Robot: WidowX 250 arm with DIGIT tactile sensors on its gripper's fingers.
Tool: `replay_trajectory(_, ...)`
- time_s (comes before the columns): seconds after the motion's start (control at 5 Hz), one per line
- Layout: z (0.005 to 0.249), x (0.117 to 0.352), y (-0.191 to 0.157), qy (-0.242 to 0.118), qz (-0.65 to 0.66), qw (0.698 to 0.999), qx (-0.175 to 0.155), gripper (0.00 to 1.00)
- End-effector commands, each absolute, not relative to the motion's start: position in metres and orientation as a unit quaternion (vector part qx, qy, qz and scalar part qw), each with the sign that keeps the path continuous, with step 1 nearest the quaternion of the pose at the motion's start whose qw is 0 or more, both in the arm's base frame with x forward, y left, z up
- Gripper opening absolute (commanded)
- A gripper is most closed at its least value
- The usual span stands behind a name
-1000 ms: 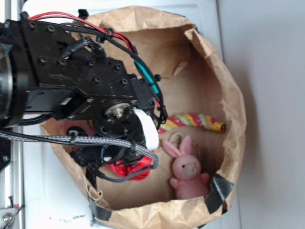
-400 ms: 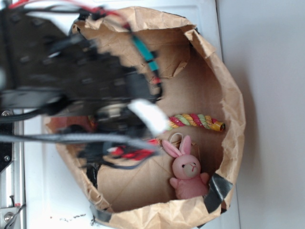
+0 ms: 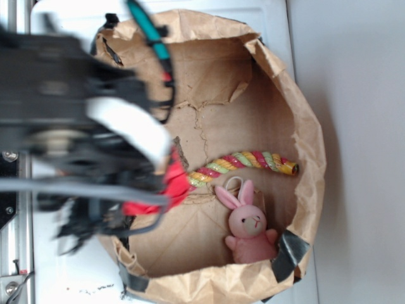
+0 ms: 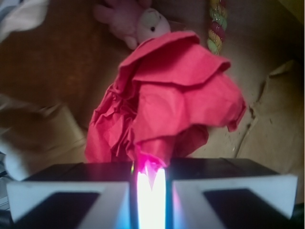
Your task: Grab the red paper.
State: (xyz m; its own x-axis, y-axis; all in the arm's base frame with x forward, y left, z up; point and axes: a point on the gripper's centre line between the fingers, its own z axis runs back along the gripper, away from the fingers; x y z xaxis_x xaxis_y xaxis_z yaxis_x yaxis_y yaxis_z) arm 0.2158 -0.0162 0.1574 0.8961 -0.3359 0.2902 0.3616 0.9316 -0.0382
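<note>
The red paper (image 4: pixel 167 105) hangs crumpled, pinched in the closed pincer (image 4: pixel 150 179); no writing shows.

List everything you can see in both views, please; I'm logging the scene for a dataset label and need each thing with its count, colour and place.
paper bag: one, brown, lying open on the white surface, with dark tape on its lower rim; it holds the toys.
red paper: one, bright red, crumpled, pinched between the jaws and lifted off the bag floor; in the exterior view it shows at the arm's lower edge.
rope: one, twisted red, yellow and green, lying across the middle of the bag floor.
bunny: one, pink plush, on the bag floor near the lower rim, below the rope.
white surface: one, under and around the bag.
gripper: one, black with pale jaws, closed on the red paper; the arm is blurred over the bag's left side.
</note>
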Motion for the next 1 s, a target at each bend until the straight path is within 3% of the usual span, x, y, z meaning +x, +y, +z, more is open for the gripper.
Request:
replay_trajectory(0.0,0.205,0.147,-0.045,-0.172,-0.156,0.973,-0.008,0.0)
replay_trajectory(0.4,0.244,0.054,-0.054,-0.142,-0.14,0.98,0.018,0.0)
replay_trajectory(0.8,0.275,-0.045,-0.051,-0.127,-0.134,0.983,-0.005,0.0)
